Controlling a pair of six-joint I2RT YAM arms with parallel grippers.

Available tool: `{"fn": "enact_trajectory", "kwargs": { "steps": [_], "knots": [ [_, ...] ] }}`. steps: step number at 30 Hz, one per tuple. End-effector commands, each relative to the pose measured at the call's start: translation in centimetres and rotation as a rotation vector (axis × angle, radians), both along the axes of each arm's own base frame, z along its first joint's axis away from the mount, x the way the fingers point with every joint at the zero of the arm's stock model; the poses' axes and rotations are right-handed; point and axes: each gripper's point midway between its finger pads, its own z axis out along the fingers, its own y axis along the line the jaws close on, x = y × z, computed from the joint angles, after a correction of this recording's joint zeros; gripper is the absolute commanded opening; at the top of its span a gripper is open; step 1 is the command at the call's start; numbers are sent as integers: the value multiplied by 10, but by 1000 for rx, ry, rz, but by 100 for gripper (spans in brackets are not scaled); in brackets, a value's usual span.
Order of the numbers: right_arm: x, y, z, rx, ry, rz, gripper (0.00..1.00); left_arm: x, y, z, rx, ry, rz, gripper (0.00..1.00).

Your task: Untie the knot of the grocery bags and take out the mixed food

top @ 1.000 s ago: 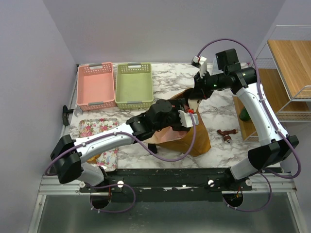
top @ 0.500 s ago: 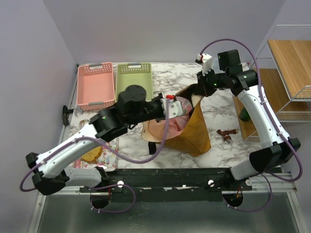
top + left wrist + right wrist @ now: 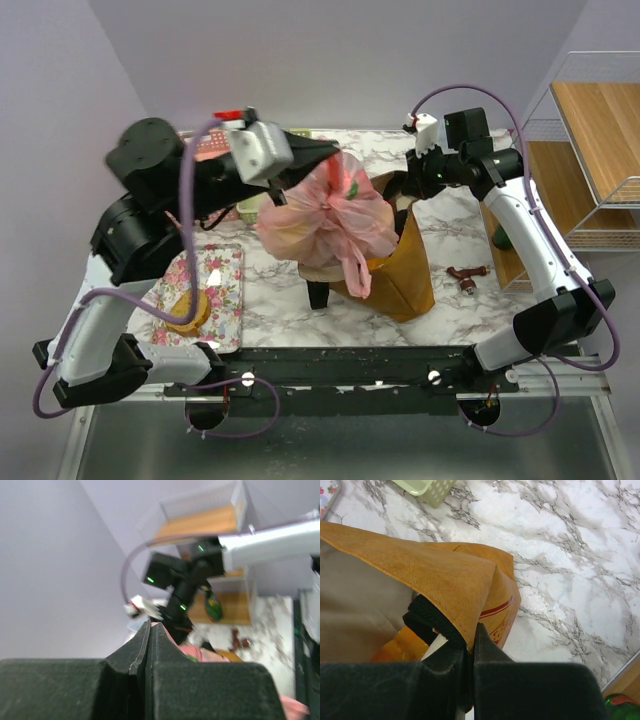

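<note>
The left pincer (image 3: 332, 158) clamps shut on the gathered neck of a thin, crinkly, translucent pink plastic bag (image 3: 325, 222) and holds it high, its arm reared over a flowered rectangular tray (image 3: 225, 268) that bears a slice of browned bread (image 3: 188, 311). A second ago this pincer stood wide open, low in the mouth of the tote. Half a second ago it had closed there, and now the pink bag hangs in the air from it, full and rounded. The left wrist view shows the two dark fingers (image 3: 100, 690) pressed together with only a sliver of pink between them. Below and to the right, the large mustard-yellow fabric tote (image 3: 405, 285) slumps open on the marbled white table (image 3: 455, 235). Whether the bag's bottom has come wholly free of the tote's mouth cannot be told from above. The right pincer (image 3: 402, 190) has shifted only a little: it stays closed on the tote's far rim, pinching the yellow cloth edge in the right wrist view, and so appears to pin the tote down while the bag rises. The lift likely marks the bag's removal from the tote. The knot looks still tied, and the mixed food (image 3: 345, 185) remains inside, seen only as vague red and pale shapes through the plastic. Untying and emptying are yet to be done.
</note>
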Motion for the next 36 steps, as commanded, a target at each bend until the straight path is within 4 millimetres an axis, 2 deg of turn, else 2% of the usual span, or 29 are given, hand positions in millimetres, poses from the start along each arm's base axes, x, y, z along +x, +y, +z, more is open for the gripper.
{"fn": "enact_trajectory", "kwargs": {
  "steps": [1, 4, 8, 10, 12, 14, 17, 19, 21, 26, 27, 29, 34, 36],
  "knots": [
    [13, -9, 10, -14, -67, -59, 1, -9, 61, 104, -273, -170, 145, 0],
    [26, -11, 36, 12, -144, -110, 1, -7, 93, 122, -320, -237, 261, 0],
    [47, -11, 96, 101, -298, -205, 1, 7, 142, 128, -365, -271, 494, 0],
    [58, -12, 126, 170, -375, -264, 1, 15, 168, 120, -375, -262, 621, 0],
    [70, -16, 152, 240, -451, -340, 1, 26, 185, 101, -346, -244, 710, 0],
    [80, -16, 175, 325, -516, -397, 1, 33, 189, 75, -291, -221, 747, 0],
    [98, -12, 198, 459, -572, -461, 1, 29, 179, 32, -177, -197, 685, 0],
    [113, -9, 208, 538, -587, -503, 1, 16, 166, -1, -84, -188, 590, 0],
    [132, -16, 215, 604, -611, -595, 1, 4, 155, -37, -12, -124, 498, 0],
    [163, -17, 218, 716, -629, -692, 1, -32, 119, -148, 198, 136, 194, 0],
    [168, -16, 216, 727, -623, -706, 1, -33, 114, -170, 223, 176, 166, 0],
    [176, -18, 215, 747, -611, -739, 1, -28, 108, -199, 242, 225, 147, 0],
    [179, -21, 221, 804, -630, -774, 1, -15, 85, -247, 294, 279, 59, 0],
    [177, -22, 222, 805, -639, -774, 1, -9, 79, -274, 353, 300, 40, 0]
  ]
}}
